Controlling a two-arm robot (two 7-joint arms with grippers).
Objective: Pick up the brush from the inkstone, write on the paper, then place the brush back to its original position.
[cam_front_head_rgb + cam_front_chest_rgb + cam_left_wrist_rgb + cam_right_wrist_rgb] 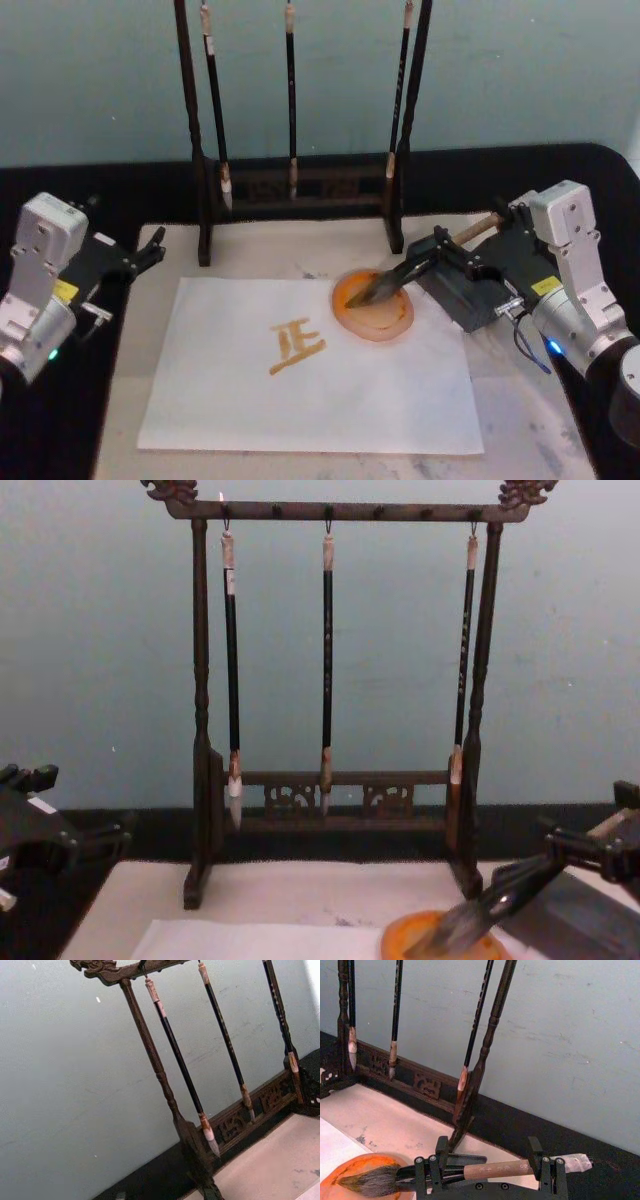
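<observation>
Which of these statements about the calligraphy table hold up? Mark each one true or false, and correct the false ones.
1. The brush has its bristles over the inkstone. True.
2. The paper is blank. False: an orange character is written near its middle.
3. The right gripper has its fingers closed on the brush's shaft. True.
4. The left gripper is holding a thin brush. False: it holds nothing and sits at the table's left edge, with its fingers apart.
5. Four thin brushes hang from the rack. False: three hang there.
</observation>
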